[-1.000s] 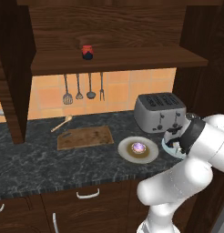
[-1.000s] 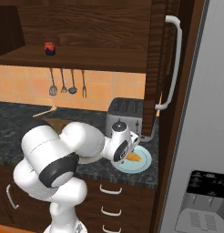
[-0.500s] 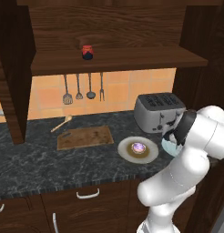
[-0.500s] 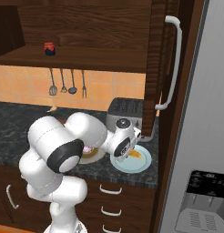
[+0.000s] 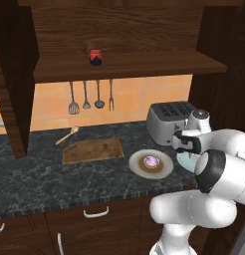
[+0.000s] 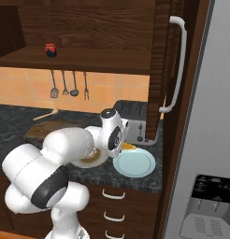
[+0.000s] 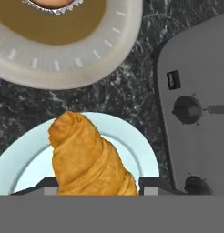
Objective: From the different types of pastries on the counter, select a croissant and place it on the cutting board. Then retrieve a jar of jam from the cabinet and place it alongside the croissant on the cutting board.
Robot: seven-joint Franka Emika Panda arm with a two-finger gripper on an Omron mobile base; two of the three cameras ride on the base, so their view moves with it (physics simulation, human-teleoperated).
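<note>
Croissant (image 7: 89, 157) sits between the two fingertips, jaws clamped on it, above the pale blue plate (image 7: 141, 150) beside the toaster (image 7: 196, 91). Arm has folded back and lifted in the last second, so the pick looks done. Cutting board (image 5: 93, 150) waits bare, well left; jar of jam (image 5: 95, 57) on cabinet shelf.

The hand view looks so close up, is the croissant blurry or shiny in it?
Hand view: the croissant is sharp, its folds clear, no glare, cut off at the bottom. Right base view: just an orange sliver past the arm above the blue plate. Left base view: evenly lit, jar of jam small but crisp.
</note>
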